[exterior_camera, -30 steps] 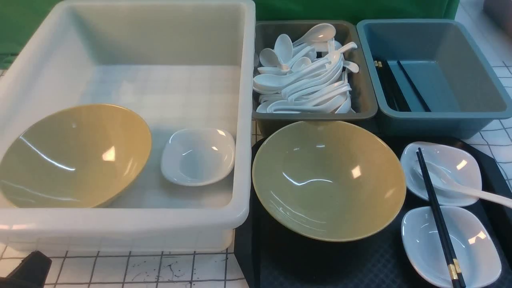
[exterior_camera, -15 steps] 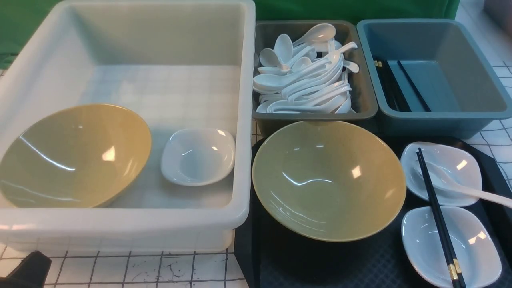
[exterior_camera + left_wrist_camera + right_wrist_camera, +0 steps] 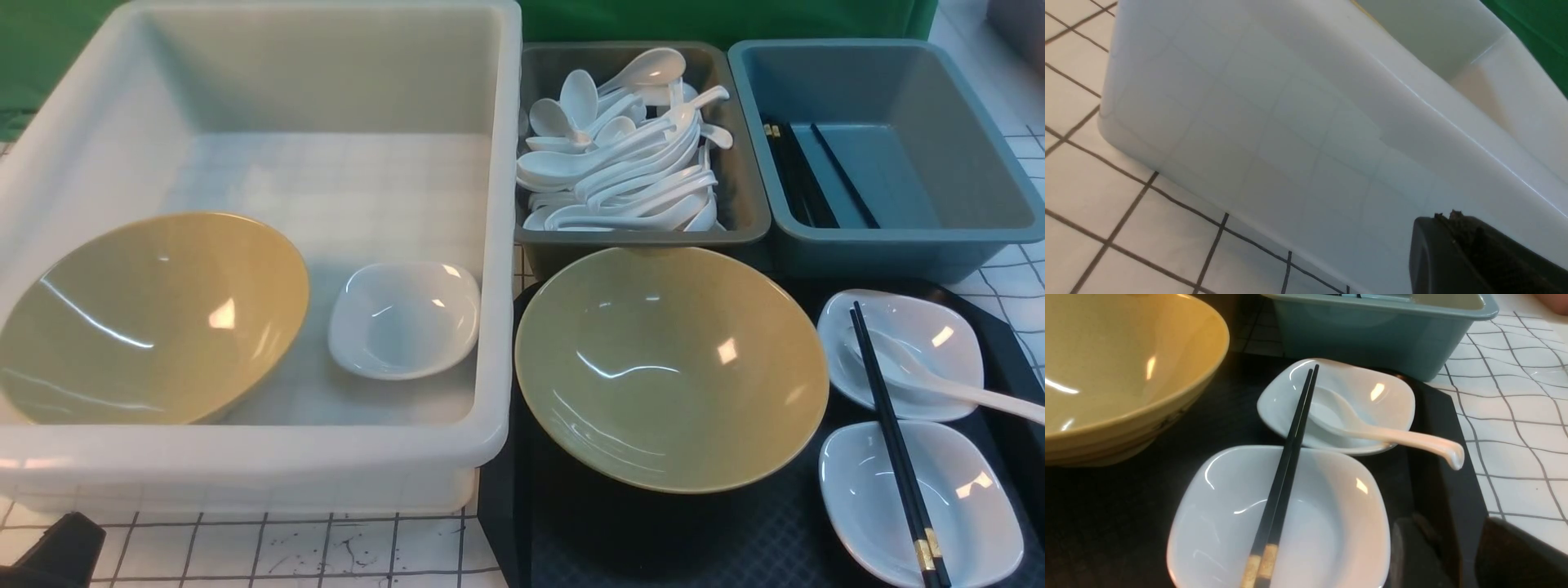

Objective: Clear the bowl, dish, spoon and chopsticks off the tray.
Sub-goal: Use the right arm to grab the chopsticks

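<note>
The gridded desk (image 3: 245,547) carries everything you see; the deep white tub (image 3: 500,245) is the biggest thing on it, and its outer wall rises just beyond your left fingers (image 3: 1474,257), which are pressed together with nothing in them; inside the tub sit a second yellow bowl (image 3: 147,318) and a small white dish (image 3: 404,318). The black tray (image 3: 1433,416) comes next; its right rim runs under your right fingers (image 3: 1515,559), which stand apart and empty, well above that edge. The bowl (image 3: 1118,367) sits on the tray ahead of the right fingers, toward your left arm's side; beyond the tray, well away from those fingers, stand the blue bin (image 3: 1355,339), with black sticks (image 3: 804,175) lying in it, and the grey bin (image 3: 637,238), heaped with white spoons (image 3: 620,163). The near dish (image 3: 1331,539) lies just beside the right fingers; the far dish (image 3: 1388,392) sits close behind it, farther from them. The chopsticks (image 3: 1286,473) lie side by side across both dishes, gold-banded ends nearest the fingers; the spoon (image 3: 1372,433) rests with its scoop in the far dish, its handle reaching out over that dish's rim toward the tray's right edge.
</note>
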